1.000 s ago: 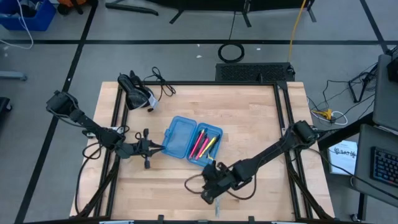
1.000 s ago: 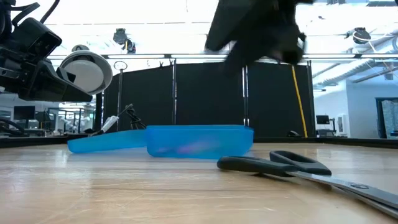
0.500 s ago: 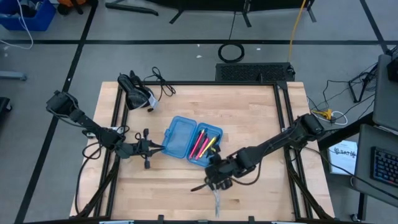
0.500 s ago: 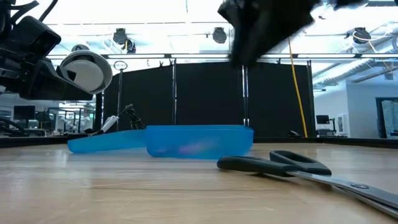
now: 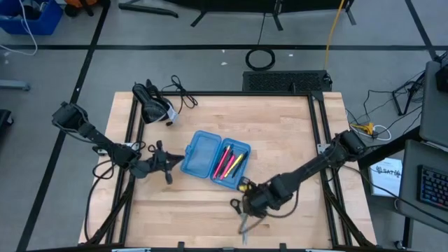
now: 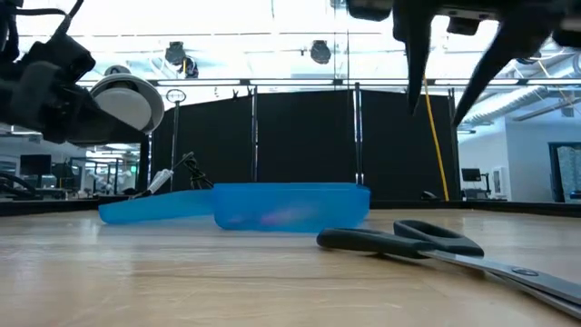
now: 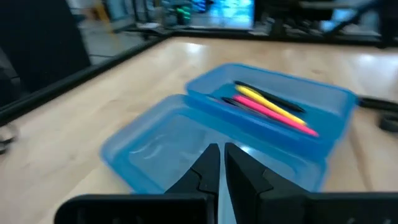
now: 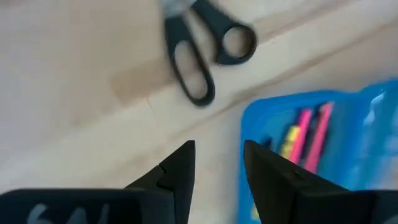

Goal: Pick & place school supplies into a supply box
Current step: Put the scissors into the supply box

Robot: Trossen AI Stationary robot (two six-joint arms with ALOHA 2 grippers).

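The blue supply box (image 5: 213,155) lies open at mid-table, pink, yellow and black pens (image 7: 270,109) in its right half (image 5: 232,163). Its left half (image 7: 180,146) holds nothing. Black-handled scissors (image 6: 427,243) lie flat near the front edge (image 5: 242,222), handles (image 8: 202,53) toward the box. My right gripper (image 6: 442,68) hangs open above the handles, fingers pointing down, clear of them (image 8: 217,163). My left gripper (image 7: 219,160) is shut, at the left half's outer edge (image 5: 175,164). My left gripper reaches nearly level from the table's left toward the box's left half. Its fingertips are above the rim, not touching it.
A black-and-white device (image 5: 155,105) with a cable lies at the far left corner. Black rails (image 5: 318,140) run along the table's sides. Bare wood shows at the near left (image 5: 175,217) and the far right (image 5: 280,119).
My right gripper has rolled about its own axis and shifted a little toward the table's right; its two fingers now show apart, pointing down over the scissors. My left gripper has rolled slightly in place. The box and the scissors have stayed put.
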